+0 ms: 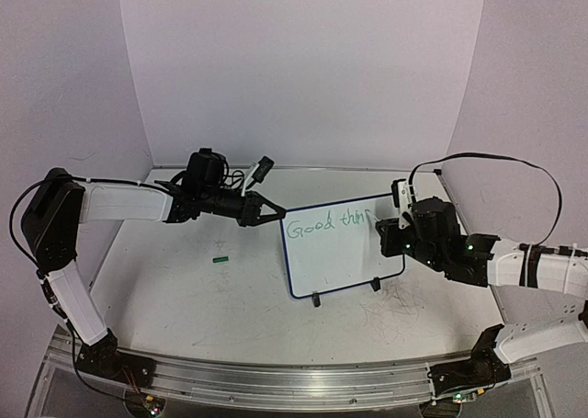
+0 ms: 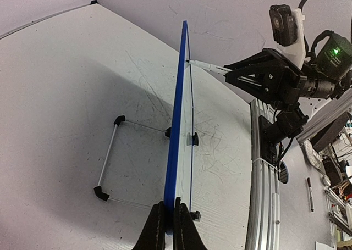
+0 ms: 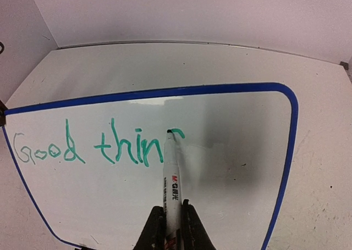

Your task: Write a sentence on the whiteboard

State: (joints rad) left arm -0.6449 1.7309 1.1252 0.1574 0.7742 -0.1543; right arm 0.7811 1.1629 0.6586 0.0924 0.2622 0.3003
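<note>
left claw point(image 2: 170, 220) clamped on whiteboard point(image 2: 177, 123) edge, right claw point(image 3: 173, 220) gripping marker point(image 3: 171, 173), tip touching unfinished green sentence point(image 3: 99, 148) "Good thin"

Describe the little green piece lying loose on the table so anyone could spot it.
Find the blue-framed whiteboard standing mid-table. Left of its lower corner, below the left arm, a tiny green piece lies alone on the tabletop. Unlike the green writing, it lies flat, touching nothing.

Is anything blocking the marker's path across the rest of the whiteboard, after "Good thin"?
Nothing visible. Past the marker tip, the whiteboard is bare to its frame; the left gripper clamps the opposite edge.
</note>
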